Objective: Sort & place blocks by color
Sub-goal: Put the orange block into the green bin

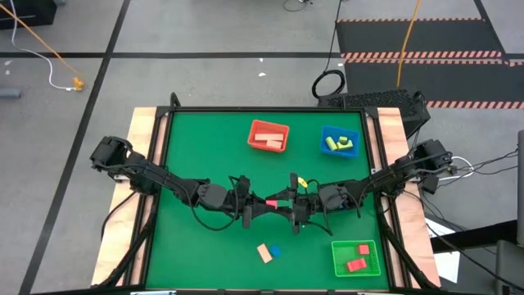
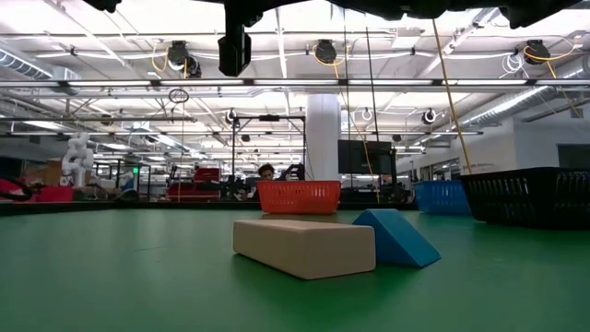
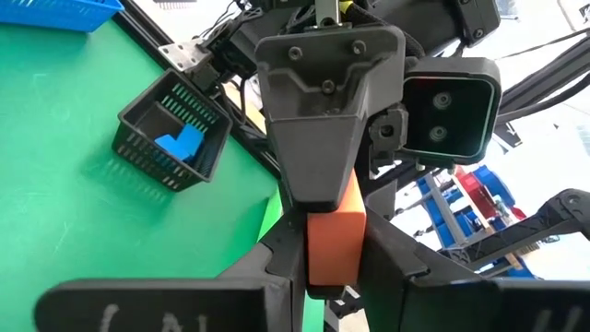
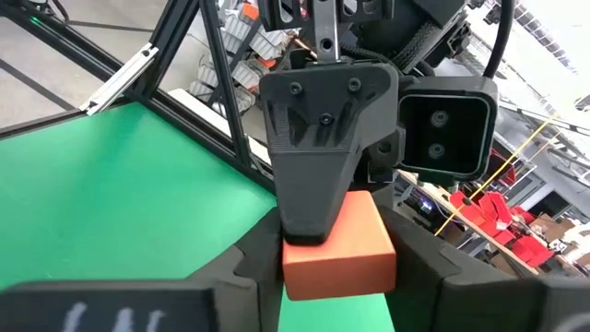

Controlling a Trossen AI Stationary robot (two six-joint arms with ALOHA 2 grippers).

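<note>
Both arms meet over the middle of the green surface (image 1: 188, 147), and a red block (image 1: 271, 202) hangs between them, held from opposite ends. The left end effector (image 1: 255, 203) is closed down onto one end of it, and the right end effector (image 1: 286, 201) pinches the other end, so this looks like a handover in mid-air. From the left wrist the block (image 3: 332, 235) shows as a plain orange-red bar with flat faces. It is probably light and rigid, likely wood or plastic, so it should not deform; its smooth faces could slip, so a grip across two flat parallel sides is safest. Other blocks sit in the red basket (image 1: 253, 131), blue basket (image 1: 324, 141) and green basket (image 1: 340, 260). A pale block (image 1: 264, 253) and a blue block (image 1: 275, 251) lie loose on the surface nearby.
</note>
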